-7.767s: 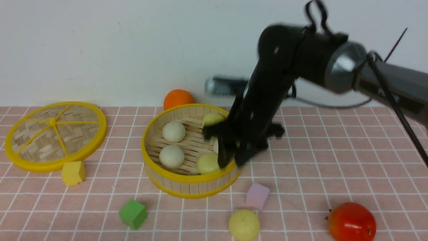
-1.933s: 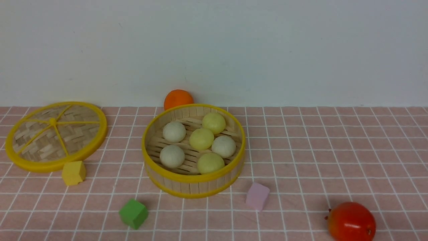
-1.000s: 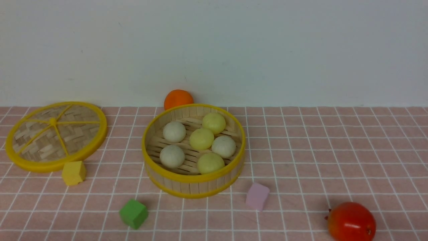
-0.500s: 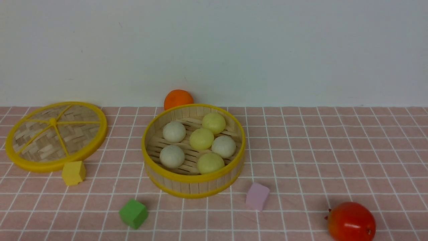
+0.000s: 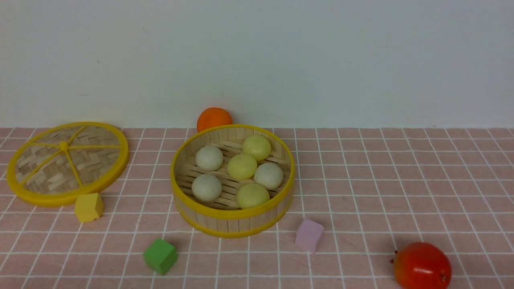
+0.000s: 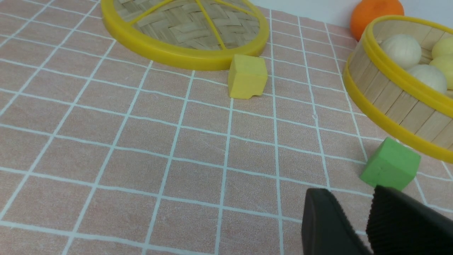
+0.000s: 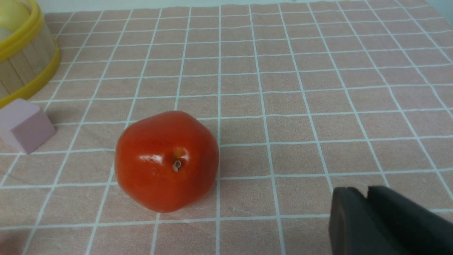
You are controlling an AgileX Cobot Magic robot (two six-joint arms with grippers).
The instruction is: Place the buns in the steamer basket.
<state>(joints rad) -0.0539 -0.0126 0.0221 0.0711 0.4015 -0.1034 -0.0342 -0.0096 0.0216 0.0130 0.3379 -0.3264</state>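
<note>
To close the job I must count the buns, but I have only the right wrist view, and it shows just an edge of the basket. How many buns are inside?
Observer: Six buns lie in the basket, three white and three yellow.
Operator: Is any bun outside it?
Observer: None shows. Near the basket's front, the front view has only a green cube and a pink cube.
Operator: Where is the lid?
Observer: The lid lies flat to the basket's left, apart from it, with a yellow cube at its near rim.
</note>
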